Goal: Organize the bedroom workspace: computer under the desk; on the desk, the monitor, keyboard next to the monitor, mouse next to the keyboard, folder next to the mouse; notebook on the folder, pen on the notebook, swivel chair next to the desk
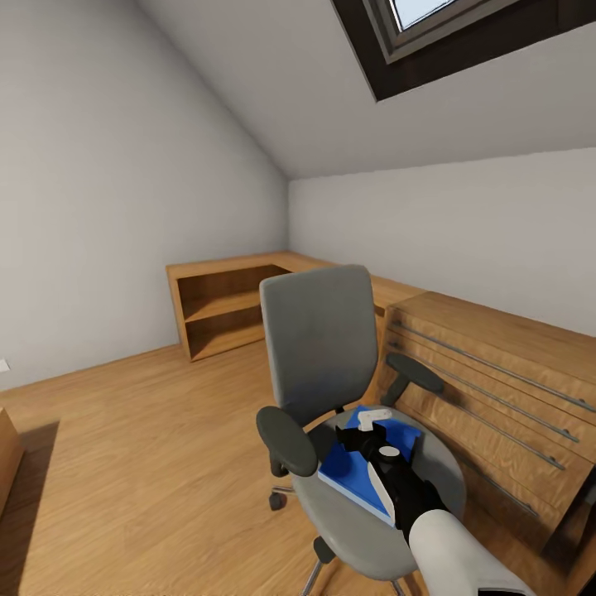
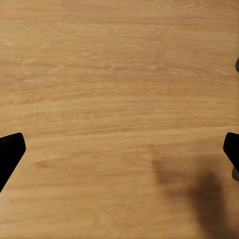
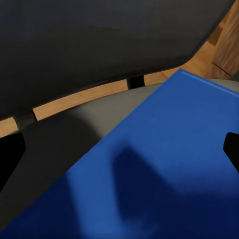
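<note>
My right claw (image 1: pixel 362 436) hung over the swivel chair (image 1: pixel 331 389), its fingers spread wide and holding nothing, poised above the folder (image 1: pixel 358 465) because that was the piece I had to carry to the desk. The folder lay flat on the grey seat, bright blue, plain and rectangular, one corner toward the backrest, the wooden drawer chest (image 1: pixel 497 389) just beside the chair. My left claw (image 2: pixel 119 149) pointed down at bare wooden floor (image 2: pixel 119 74), its fingertips also spread and empty.
</note>
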You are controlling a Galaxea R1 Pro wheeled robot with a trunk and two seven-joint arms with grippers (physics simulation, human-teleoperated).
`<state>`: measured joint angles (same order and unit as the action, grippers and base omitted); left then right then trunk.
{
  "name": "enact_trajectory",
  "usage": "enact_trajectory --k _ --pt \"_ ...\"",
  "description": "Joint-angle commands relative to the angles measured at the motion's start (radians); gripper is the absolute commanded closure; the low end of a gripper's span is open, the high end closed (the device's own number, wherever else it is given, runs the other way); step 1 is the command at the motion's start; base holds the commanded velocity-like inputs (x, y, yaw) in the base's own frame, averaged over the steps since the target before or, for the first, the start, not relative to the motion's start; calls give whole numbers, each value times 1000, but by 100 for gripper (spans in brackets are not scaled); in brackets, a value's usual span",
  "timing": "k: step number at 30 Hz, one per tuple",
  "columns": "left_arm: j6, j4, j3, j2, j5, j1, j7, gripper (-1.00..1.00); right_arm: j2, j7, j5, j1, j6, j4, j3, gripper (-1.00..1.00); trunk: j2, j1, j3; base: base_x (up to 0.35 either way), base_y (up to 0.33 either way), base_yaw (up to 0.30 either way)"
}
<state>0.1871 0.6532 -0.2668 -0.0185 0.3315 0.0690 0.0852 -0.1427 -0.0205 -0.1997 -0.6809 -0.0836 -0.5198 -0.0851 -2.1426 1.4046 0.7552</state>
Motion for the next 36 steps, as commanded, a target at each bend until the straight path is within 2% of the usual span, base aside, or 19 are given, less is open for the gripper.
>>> enact_trajectory --k 1,8,16,36 --pt "0 0 -2 0 11 0 8 -100 -1 -2 -10 0 -5 -2 -6 -100 0 0 1 0 0 0" --pt "0 0 -2 0 11 0 8 -100 -2 -2 -10 0 -5 -2 -6 -100 0 0 1 0 0 0" --pt "0 0 -2 0 11 0 8 -100 -2 -2 -10 0 -5 -2 -5 -100 -56 31 26 0 0 0" --pt "0 0 -2 0 11 0 7 -100 0 -2 -10 0 -5 -2 -5 -100 -56 31 26 0 0 0"
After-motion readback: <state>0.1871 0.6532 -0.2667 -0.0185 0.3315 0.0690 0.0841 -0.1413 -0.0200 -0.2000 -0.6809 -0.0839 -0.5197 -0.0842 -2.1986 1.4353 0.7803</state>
